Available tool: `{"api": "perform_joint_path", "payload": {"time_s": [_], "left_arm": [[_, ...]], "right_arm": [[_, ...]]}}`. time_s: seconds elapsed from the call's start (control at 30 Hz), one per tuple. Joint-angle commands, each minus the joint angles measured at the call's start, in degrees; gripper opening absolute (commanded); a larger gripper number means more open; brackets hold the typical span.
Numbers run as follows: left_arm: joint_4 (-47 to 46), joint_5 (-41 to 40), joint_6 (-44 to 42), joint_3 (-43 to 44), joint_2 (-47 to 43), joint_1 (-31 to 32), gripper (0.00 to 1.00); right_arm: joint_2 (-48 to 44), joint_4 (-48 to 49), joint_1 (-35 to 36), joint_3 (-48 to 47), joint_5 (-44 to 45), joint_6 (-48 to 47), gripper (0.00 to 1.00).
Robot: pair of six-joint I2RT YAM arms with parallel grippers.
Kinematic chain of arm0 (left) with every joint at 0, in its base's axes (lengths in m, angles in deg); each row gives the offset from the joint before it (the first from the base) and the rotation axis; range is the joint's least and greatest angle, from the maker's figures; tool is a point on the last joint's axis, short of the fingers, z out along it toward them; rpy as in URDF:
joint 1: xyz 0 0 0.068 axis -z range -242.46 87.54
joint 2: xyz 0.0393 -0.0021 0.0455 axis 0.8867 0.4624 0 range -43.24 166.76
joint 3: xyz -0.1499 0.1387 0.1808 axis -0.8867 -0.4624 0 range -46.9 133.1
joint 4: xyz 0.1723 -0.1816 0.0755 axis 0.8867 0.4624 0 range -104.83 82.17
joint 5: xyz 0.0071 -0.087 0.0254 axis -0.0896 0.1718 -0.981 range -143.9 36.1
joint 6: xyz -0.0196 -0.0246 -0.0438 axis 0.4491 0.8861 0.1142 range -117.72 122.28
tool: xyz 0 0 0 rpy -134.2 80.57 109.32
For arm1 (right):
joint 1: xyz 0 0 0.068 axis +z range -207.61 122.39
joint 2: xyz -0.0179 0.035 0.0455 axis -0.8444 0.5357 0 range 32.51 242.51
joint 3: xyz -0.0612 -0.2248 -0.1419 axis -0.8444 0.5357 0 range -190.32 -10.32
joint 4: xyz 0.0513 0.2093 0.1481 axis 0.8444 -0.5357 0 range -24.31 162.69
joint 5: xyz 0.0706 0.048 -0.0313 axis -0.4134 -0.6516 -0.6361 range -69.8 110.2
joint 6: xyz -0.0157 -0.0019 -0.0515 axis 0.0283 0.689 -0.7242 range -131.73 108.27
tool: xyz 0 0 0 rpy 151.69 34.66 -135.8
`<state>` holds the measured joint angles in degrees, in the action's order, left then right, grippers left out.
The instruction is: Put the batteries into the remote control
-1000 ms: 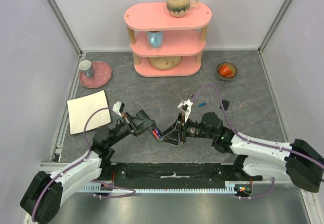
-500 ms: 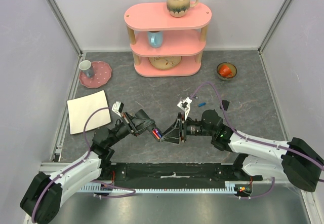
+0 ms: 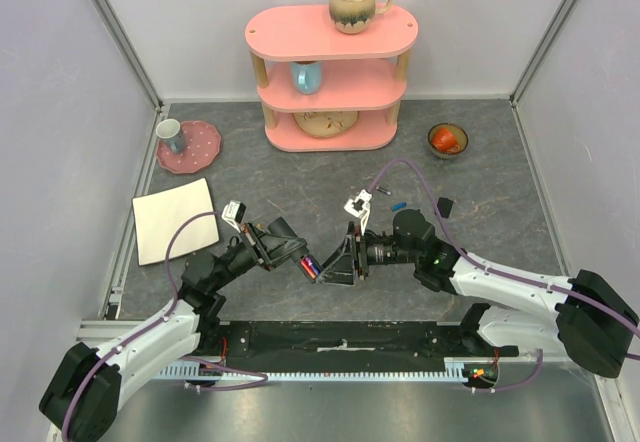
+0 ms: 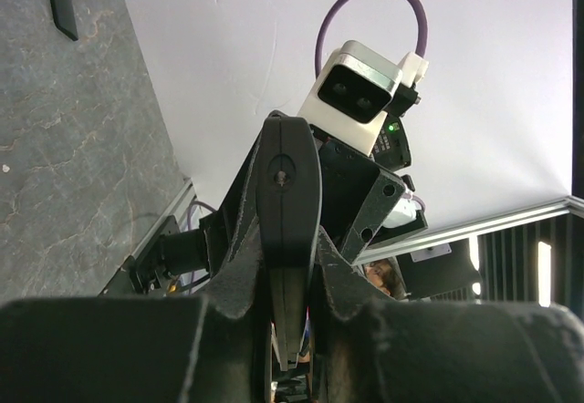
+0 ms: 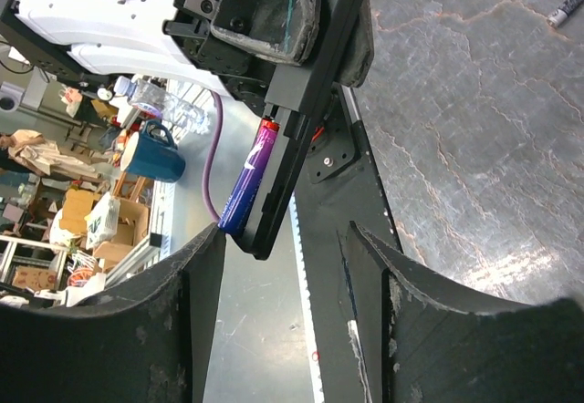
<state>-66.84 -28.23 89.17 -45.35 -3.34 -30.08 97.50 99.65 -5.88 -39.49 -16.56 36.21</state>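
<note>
The remote control [image 3: 318,265], a slim black bar, is raised off the table with my left gripper [image 3: 296,254] shut on it. A purple battery [image 5: 245,187] and a red-orange one [image 5: 267,127] lie in its compartment. In the left wrist view the remote [image 4: 287,330] shows edge-on between the left gripper [image 4: 290,304] fingers. My right gripper [image 3: 338,260] is open around the remote's free end; in the right wrist view the right gripper [image 5: 285,232] has its left fingertip [image 5: 212,239] touching the purple battery's end. A blue battery [image 3: 398,205] lies loose on the table.
A small black square piece [image 3: 445,206] lies right of the blue battery. A pink shelf [image 3: 330,82] with mugs stands at the back, a bowl [image 3: 447,140] to its right. At the left are a pink plate with a cup [image 3: 190,147] and a white board [image 3: 175,219].
The right gripper has shifted slightly left, closer onto the remote's end. The left arm and the remote have stayed almost still.
</note>
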Motion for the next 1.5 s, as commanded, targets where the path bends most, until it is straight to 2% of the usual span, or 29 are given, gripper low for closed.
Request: {"api": "perform_joint_path", "payload": {"time_s": [0.0,0.63,0.97,1.07,1.23,1.47], "left_arm": [[-1.69,1.93,-0.58,-0.93,-0.44,0.84,0.02],[-0.20,1.14,-0.76,-1.10,-0.26,0.84,0.02],[-0.11,1.05,-1.20,-1.01,1.06,0.84,0.02],[-0.20,1.05,-1.37,-1.01,1.32,0.84,0.02],[-0.29,1.49,-1.64,-0.93,1.32,0.84,0.02],[-0.29,2.01,-1.99,-0.93,1.23,0.84,0.02]], "right_arm": [[-0.04,-3.58,-0.66,-2.12,0.72,-2.33,0.63],[-1.71,-6.57,-0.66,-3.61,-0.34,-3.38,0.72],[-3.21,-8.59,-0.66,-5.28,-4.38,-4.53,0.79],[-3.20,-8.33,-0.66,-5.72,-5.70,-4.53,0.80],[-2.68,-8.15,-0.66,-6.60,-2.02,-2.51,0.80],[1.36,-6.66,-0.75,-8.09,1.95,0.31,0.73]]}}
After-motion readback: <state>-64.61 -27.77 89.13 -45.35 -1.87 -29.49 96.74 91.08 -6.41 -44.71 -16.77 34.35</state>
